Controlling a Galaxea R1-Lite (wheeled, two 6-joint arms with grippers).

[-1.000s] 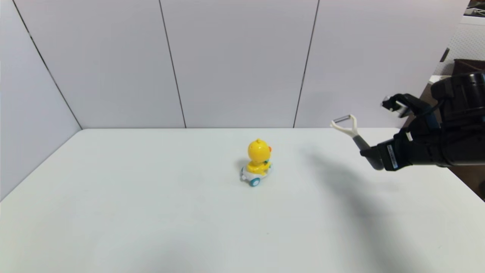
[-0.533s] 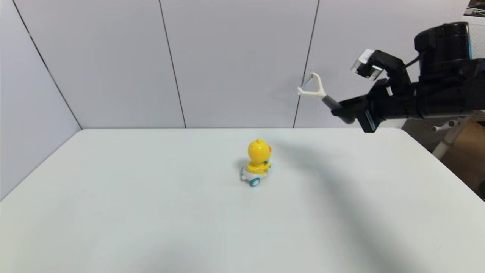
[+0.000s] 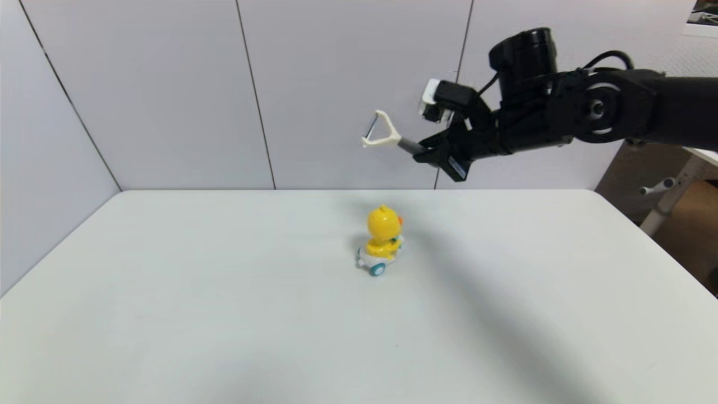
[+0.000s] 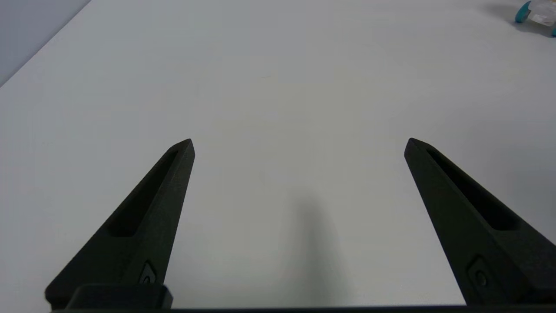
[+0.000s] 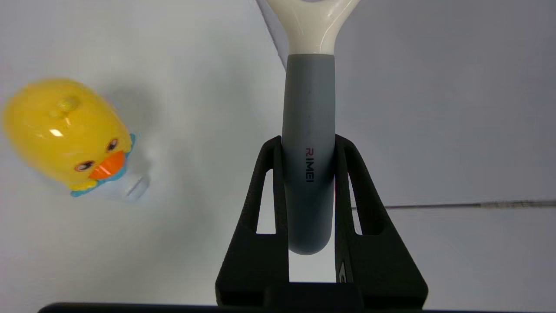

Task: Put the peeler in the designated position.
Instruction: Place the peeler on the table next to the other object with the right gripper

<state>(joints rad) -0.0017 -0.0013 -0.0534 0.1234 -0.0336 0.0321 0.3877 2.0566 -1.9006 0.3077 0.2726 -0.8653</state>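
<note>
Right gripper [image 3: 427, 152] is clamping the peeler [image 3: 386, 136] by its grey handle (lettering reads RIMEI), holding it high in the air above the white table [image 3: 224, 314] with the forked head pointing toward the robot's left. The yellow duck toy [image 3: 381, 240] is standing below, apparently slightly nearer the robot. Left gripper [image 4: 299, 145] is hovering low over bare tabletop, fingers spread wide, holding nothing

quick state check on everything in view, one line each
peeler: held in the air by its grey handle, forked head pointing away from the fingers
right gripper: shut on the peeler, raised above the table
left gripper: open, empty, low over bare table
duck toy: upright on the table, untouched
</note>
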